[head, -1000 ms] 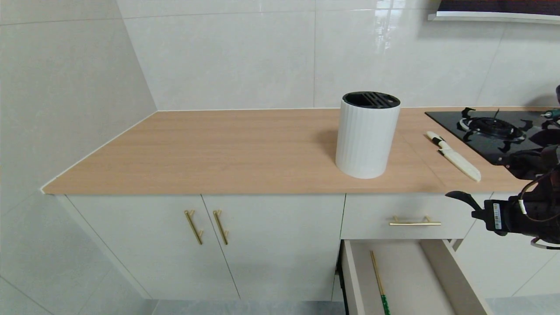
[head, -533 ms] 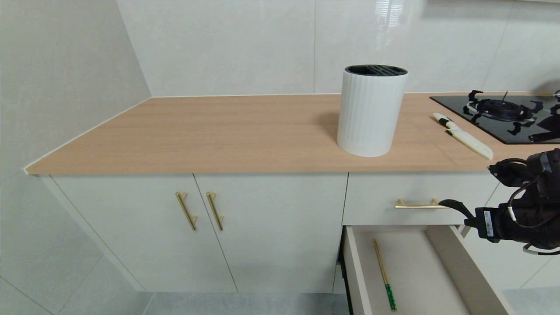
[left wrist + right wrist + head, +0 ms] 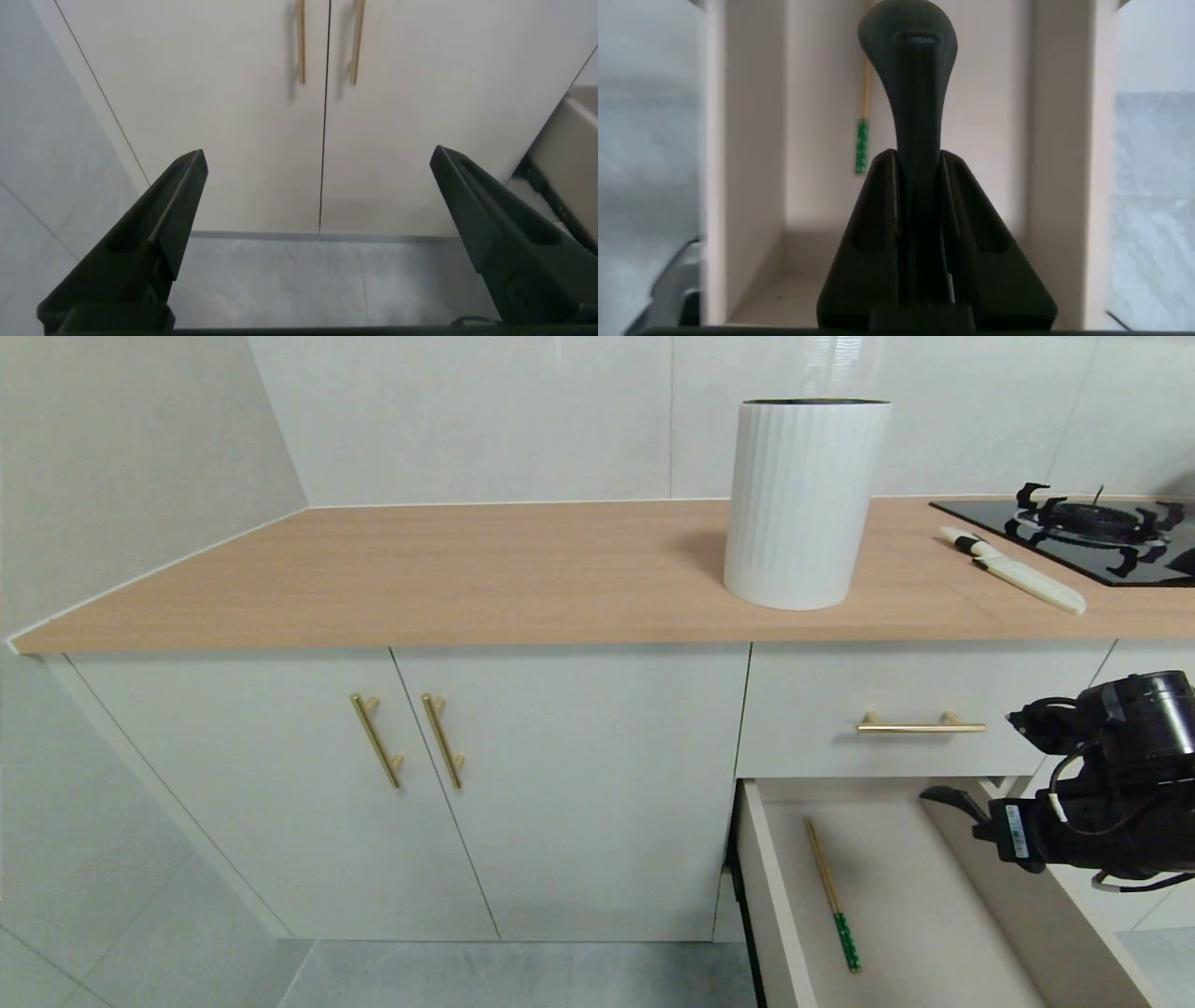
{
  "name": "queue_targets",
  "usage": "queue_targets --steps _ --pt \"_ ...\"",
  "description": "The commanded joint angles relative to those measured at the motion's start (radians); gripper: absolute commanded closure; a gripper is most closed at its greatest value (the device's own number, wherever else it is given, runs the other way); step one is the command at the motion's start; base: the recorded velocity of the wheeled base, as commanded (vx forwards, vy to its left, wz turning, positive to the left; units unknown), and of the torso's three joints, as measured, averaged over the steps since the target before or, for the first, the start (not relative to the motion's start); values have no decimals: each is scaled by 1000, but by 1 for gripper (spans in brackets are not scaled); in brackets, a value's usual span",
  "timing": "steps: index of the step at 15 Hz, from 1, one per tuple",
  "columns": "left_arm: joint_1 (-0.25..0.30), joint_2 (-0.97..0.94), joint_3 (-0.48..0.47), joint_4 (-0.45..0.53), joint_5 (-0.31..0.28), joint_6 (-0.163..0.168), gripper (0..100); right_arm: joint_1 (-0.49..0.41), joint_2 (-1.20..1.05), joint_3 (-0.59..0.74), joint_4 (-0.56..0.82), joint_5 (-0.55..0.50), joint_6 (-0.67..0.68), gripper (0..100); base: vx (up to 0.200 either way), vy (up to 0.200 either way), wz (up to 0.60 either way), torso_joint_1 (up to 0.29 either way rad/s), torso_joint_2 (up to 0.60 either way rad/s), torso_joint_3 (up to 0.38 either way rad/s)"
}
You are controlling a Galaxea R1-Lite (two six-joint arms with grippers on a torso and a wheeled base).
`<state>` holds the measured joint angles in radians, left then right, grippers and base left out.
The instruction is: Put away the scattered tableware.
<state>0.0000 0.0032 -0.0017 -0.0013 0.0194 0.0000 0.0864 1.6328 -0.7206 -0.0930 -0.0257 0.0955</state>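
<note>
A pair of wooden chopsticks (image 3: 830, 894) with green tips lies in the open lower drawer (image 3: 761, 859). In the right wrist view the chopsticks (image 3: 864, 107) rest on the floor of the drawer (image 3: 752, 140). A cream-handled knife (image 3: 1013, 581) lies on the wooden counter (image 3: 467, 569), to the right of the white ribbed holder (image 3: 803, 504). My right gripper (image 3: 941, 795) hangs closed on a black object over the drawer's right side; its tips (image 3: 909, 37) are pressed against the object. My left gripper (image 3: 318, 187) is open wide, low in front of the cabinet doors.
A black gas hob (image 3: 1088, 527) sits at the counter's far right, beyond the knife. A shut drawer with a gold handle (image 3: 920, 726) is above the open one. Two cabinet doors with gold handles (image 3: 406, 740) stand left. Grey floor tiles (image 3: 308, 289) lie below.
The whole head picture has shifted: the camera has sunk toward counter level. Against the cabinet, my right gripper has dropped from the shut drawer's front to just over the open drawer.
</note>
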Motion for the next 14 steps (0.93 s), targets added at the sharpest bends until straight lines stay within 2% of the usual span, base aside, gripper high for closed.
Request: queue_targets --steps 1,5,10,12,13,14 --pt "0 0 0 0 1 0 0 1 90 -2 -8 0 1 100 0 0 0 -124 442 320" --pt "0 0 0 0 1 0 0 1 203 7 -134 -3 6 100 0 0 0 -87 408 316" --pt "0 0 0 0 1 0 0 1 375 12 -292 -23 7 100 0 0 0 -16 65 37" --pt "0 0 0 0 1 0 0 3 478 33 -409 -80 7 100 0 0 0 0 0 0" --pt "0 0 0 0 1 0 0 3 498 35 -430 -85 7 100 0 0 0 0 0 0" --pt "0 0 0 0 1 0 0 3 559 50 -514 -88 4 100 0 0 0 0 0 0"
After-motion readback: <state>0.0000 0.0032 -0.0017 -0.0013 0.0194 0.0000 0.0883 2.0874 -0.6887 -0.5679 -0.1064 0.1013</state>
